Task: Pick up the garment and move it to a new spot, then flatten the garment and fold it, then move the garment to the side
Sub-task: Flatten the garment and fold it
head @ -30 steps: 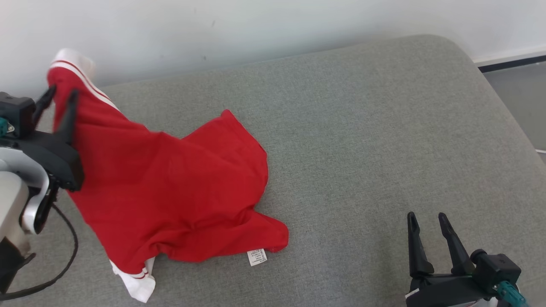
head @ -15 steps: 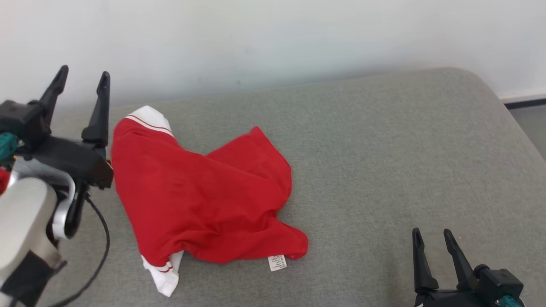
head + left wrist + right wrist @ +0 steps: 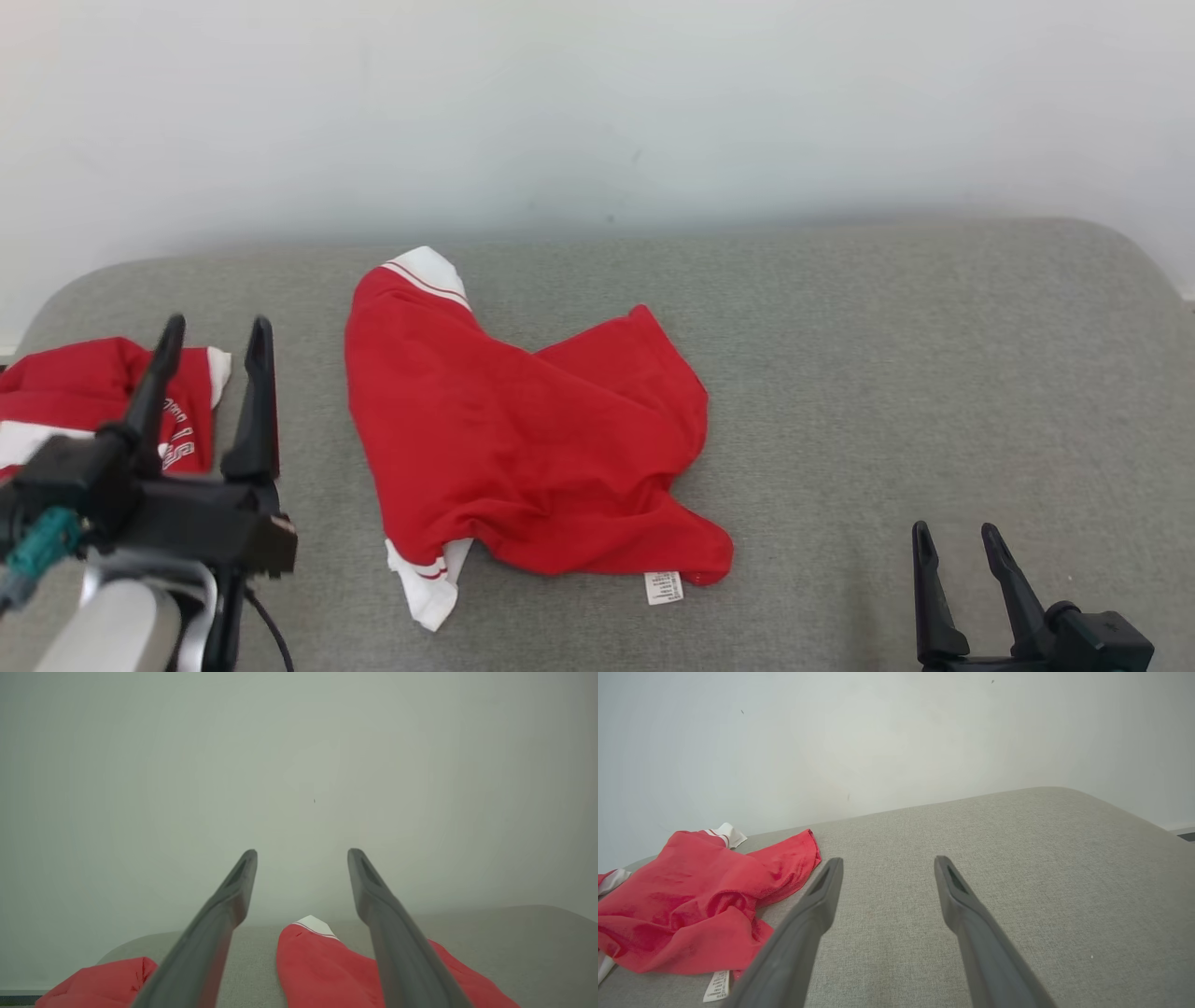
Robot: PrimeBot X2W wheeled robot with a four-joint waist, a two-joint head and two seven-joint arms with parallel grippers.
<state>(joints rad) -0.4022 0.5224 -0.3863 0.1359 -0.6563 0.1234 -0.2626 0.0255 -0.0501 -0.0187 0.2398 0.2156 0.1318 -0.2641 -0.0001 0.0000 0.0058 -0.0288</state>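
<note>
Garment (image 3: 523, 448) crumpled mid-cushion (image 3: 887, 373), long axis roughly 11-to-5 o'clock, sits near left gripper (image 3: 217, 324) at its 4 o'clock and well apart from right gripper (image 3: 956, 530) at its 9; both spread wide, empty, so left is nearer.

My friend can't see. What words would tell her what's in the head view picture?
A crumpled red garment with white trim lies on a grey cushion. The left gripper and right gripper are both open and empty, and a second red cloth lies far left.
</note>
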